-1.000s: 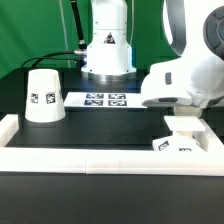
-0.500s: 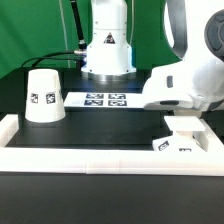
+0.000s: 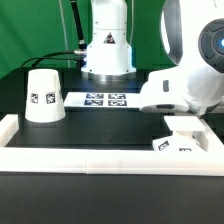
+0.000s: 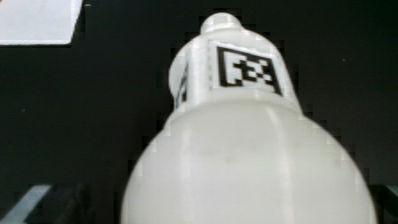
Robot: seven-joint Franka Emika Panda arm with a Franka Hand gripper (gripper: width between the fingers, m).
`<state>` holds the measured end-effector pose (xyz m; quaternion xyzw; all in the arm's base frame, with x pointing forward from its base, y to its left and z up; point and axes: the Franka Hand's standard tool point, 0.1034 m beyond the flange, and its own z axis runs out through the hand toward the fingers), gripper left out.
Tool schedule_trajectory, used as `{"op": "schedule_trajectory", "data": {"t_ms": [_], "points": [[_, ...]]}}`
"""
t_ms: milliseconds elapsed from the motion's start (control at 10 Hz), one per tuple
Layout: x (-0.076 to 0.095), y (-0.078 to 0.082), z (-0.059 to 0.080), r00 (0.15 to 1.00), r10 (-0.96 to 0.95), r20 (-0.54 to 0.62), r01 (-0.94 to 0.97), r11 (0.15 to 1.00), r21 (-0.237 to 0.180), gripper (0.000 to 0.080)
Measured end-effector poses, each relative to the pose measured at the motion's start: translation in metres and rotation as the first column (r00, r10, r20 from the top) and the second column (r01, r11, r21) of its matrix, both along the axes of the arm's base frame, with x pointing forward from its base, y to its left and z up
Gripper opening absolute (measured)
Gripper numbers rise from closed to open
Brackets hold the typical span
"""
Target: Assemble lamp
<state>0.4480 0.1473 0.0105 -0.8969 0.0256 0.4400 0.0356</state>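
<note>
The white bulb (image 4: 240,150) fills the wrist view. It lies on the black table, its rounded wide end close to the camera and its narrow tagged end (image 4: 246,68) pointing away. My gripper (image 4: 210,215) is open and straddles the wide end without closing on it. In the exterior view the arm's white hand (image 3: 175,92) hovers low at the right and hides the bulb. Just below it the flat base (image 3: 178,146) rests against the front wall, with tags on its side. The cup-shaped shade (image 3: 42,95) stands mouth down at the left.
The marker board (image 3: 105,100) lies mid-table behind the work area. A low white wall (image 3: 90,160) runs along the front and turns up both sides. The robot's pedestal (image 3: 107,50) stands at the back with cables beside it. A white corner (image 4: 36,20) shows beyond the bulb.
The hand has sunk a little lower over the base area. The jaws stay open. Shade and base have not moved.
</note>
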Motion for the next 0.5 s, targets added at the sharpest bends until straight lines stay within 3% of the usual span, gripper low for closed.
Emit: {"op": "schedule_trajectory", "data": {"t_ms": [500], "points": [[-0.0082,-0.0009,-0.0037,1.0,0.0,-0.015,0.0,1.0,-0.006,0.0698]]}}
